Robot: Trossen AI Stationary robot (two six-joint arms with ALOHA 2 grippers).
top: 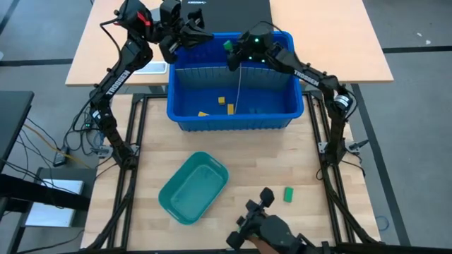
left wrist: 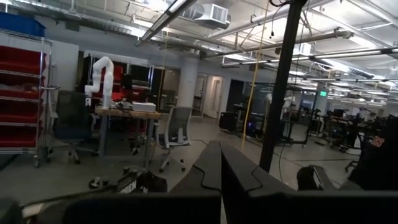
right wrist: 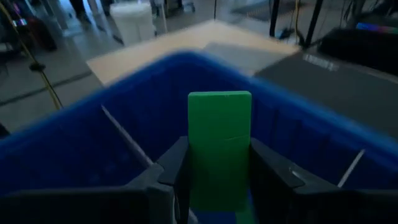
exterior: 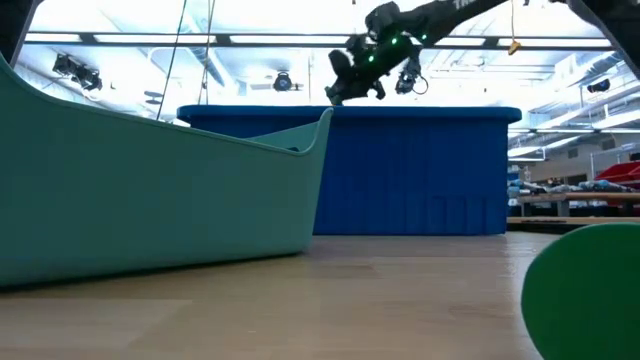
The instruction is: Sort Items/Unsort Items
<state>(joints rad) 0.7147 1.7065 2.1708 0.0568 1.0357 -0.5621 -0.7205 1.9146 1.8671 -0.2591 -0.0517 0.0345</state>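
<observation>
Green block (right wrist: 219, 146) sits upright btwn the right tool's (right wrist: 217, 168) fingers, clamped on both sides, part-open jaws closed on it. In the high view that tool (top: 231, 48) is at top centre of frame, over the back rim of the blue bin (top: 233, 121). Inside the bin, lower middle: a few yellow blocks (top: 221, 100) on its floor. Another green block (top: 288, 193) lies alone on the wood surface (top: 332, 212), lower right. Teal tray (top: 193, 188) sits lower centre, well apart from the bin. Left tool (top: 200, 35) is shut, holds nothing, raised at top left of the bin.
</observation>
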